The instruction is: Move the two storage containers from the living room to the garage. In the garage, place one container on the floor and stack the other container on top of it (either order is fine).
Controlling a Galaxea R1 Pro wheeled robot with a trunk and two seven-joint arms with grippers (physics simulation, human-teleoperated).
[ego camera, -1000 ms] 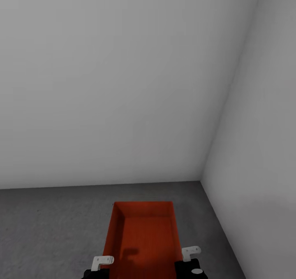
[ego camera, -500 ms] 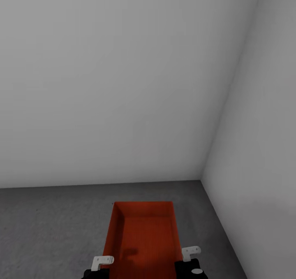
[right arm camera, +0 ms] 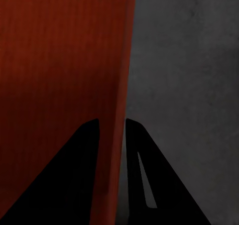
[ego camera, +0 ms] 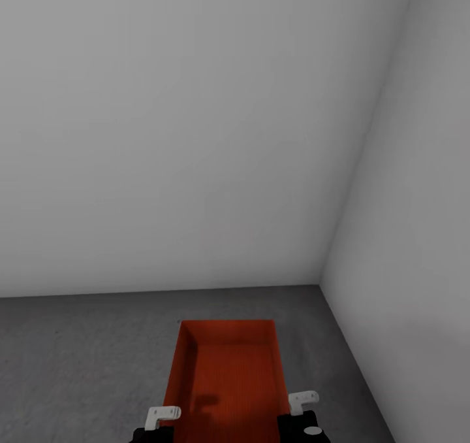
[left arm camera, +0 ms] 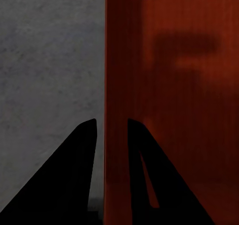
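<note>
One orange-red open-top storage container (ego camera: 225,377) sits low in the head view, over the dark grey concrete floor (ego camera: 78,358) of the garage, near a corner. My left gripper (ego camera: 163,418) is at its left wall and my right gripper (ego camera: 303,404) at its right wall. In the left wrist view the left gripper (left arm camera: 111,123) straddles the thin container wall (left arm camera: 117,85), with one finger inside and one outside. In the right wrist view the right gripper (right arm camera: 112,121) grips the opposite wall (right arm camera: 127,60) the same way. The ribbed bottom (right arm camera: 59,85) is bare.
A plain pale grey back wall (ego camera: 183,136) meets a side wall (ego camera: 418,234) just right of the container. Open concrete floor stretches to the left and a narrower strip (ego camera: 326,338) runs to the right.
</note>
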